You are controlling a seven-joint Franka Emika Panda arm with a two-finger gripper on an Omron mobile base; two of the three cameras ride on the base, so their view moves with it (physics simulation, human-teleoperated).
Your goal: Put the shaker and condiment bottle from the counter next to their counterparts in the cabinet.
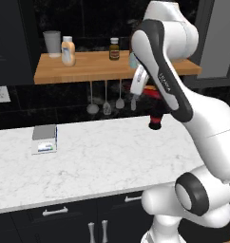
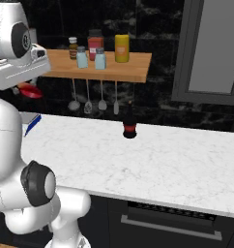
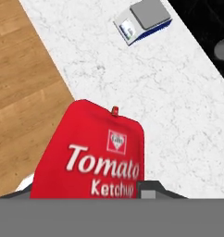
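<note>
- Left base view: the cabinet (image 1: 88, 71) hangs on the dark wall above the counter (image 1: 112, 156). A small dark bottle with a red base (image 1: 156, 121) stands on the counter below the cabinet's right part.
- Right base view: the condiment bottle (image 2: 30, 90) hangs in the air, below the cabinet's left part. Two shakers (image 2: 81, 57) stand side by side on the cabinet, left of a tall yellow bottle (image 2: 122, 47).
- Hand view: the fingers (image 3: 148, 187) are closed on the red condiment bottle, lettered as tomato ketchup.
- Hazard: raised too close to the cabinet, the bottle may strike the thick front edge. Set down carelessly, it may topple the shakers. A loose hold on the smooth body may let it slip.
</note>
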